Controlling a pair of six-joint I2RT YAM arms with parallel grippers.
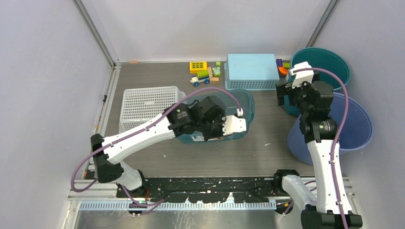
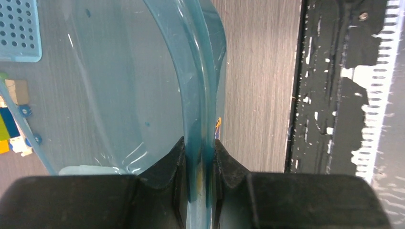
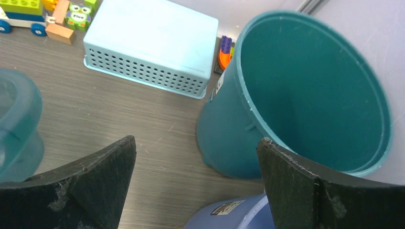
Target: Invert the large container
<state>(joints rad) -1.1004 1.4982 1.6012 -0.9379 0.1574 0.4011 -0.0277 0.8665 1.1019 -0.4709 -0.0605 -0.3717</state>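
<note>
Top view: the tub (image 1: 241, 102) is held up over mid-table, just right of the white basket (image 1: 148, 105), with the left gripper (image 1: 237, 125) on its near side. The right gripper (image 1: 285, 93) hangs well apart, by the teal bucket (image 1: 329, 62).

Left wrist: the fingers (image 2: 167, 167) are clenched on the tub's clear blue wall, which runs up between them.

Right wrist: the fingers (image 3: 86, 186) are spread wide with nothing between them. The teal bucket's mouth faces them, and a blue basket (image 3: 153, 43) sits to its left.
</note>
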